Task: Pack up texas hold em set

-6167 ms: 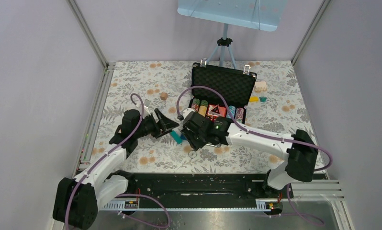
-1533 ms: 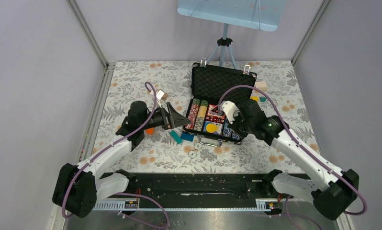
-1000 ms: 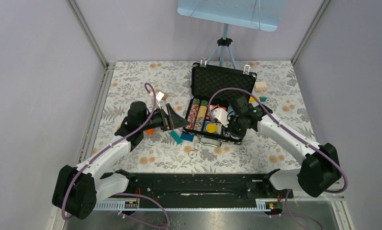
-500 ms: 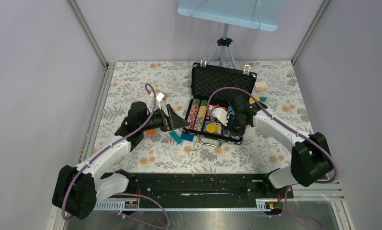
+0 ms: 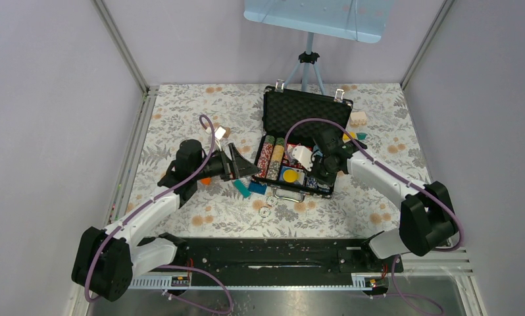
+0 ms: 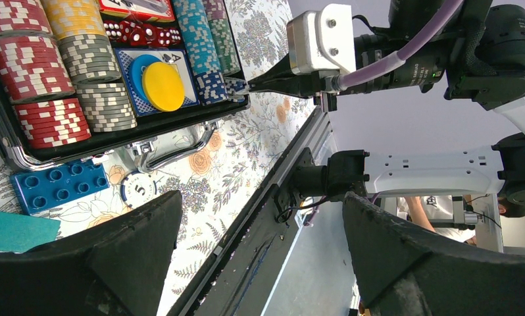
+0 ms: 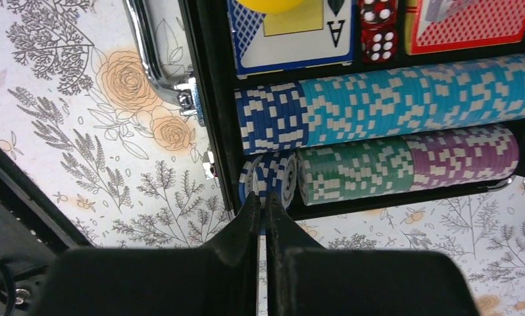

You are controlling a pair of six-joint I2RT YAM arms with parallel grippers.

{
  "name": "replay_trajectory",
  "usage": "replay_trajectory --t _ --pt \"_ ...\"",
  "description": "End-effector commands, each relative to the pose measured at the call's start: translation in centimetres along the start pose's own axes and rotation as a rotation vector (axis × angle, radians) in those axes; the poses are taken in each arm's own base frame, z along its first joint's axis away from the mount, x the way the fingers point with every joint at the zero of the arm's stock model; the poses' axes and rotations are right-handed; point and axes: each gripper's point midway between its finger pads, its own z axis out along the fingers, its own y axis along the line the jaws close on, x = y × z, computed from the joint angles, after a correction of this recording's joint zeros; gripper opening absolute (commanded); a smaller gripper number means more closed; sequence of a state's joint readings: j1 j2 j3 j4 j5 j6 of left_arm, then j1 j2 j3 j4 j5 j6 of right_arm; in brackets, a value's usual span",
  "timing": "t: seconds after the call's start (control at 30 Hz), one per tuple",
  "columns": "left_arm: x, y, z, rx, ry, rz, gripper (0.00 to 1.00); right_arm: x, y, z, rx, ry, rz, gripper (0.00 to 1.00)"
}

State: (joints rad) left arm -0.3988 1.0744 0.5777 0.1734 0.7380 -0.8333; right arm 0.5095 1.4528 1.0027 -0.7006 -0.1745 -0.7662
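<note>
At 5 o'clock corner of case (image 5: pixel 306 115), right pincer (image 7: pixel 260 197), clenched, prob. nudges blue chips (image 7: pixel 270 176) into row; left pincer (image 5: pixel 249 164) hangs released at 9 o'clock.

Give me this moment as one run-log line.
case open | left end effector open, beside case | right end effector shut, tips at blue chips

Right gripper (image 7: pixel 260 204): we see its fingers pressed together, tips at the blue chips (image 7: pixel 277 181) in the briefcase (image 7: pixel 207 79) corner.
Chip rows: we find the blue-teal row (image 7: pixel 378 99) lying beside the green-purple row (image 7: pixel 404 161).
</note>
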Motion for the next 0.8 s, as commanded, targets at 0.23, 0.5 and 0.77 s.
replay_trajectory --t 0.23,0.5,0.77 --pt "-1.9 -1.8 -0.2 0.041 -0.046 0.069 0.91 0.5 -3.2 -0.7 0.163 0.034 -0.039 0.0" --pt "-1.8 -1.8 -0.2 0.041 -0.043 0.066 0.91 0.4 -2.9 -0.5 0.156 0.011 -0.021 0.0" --pt "-1.8 -1.8 -0.2 0.039 -0.046 0.07 0.91 -1.3 -4.1 -3.4 0.267 -0.077 -0.019 0.0"
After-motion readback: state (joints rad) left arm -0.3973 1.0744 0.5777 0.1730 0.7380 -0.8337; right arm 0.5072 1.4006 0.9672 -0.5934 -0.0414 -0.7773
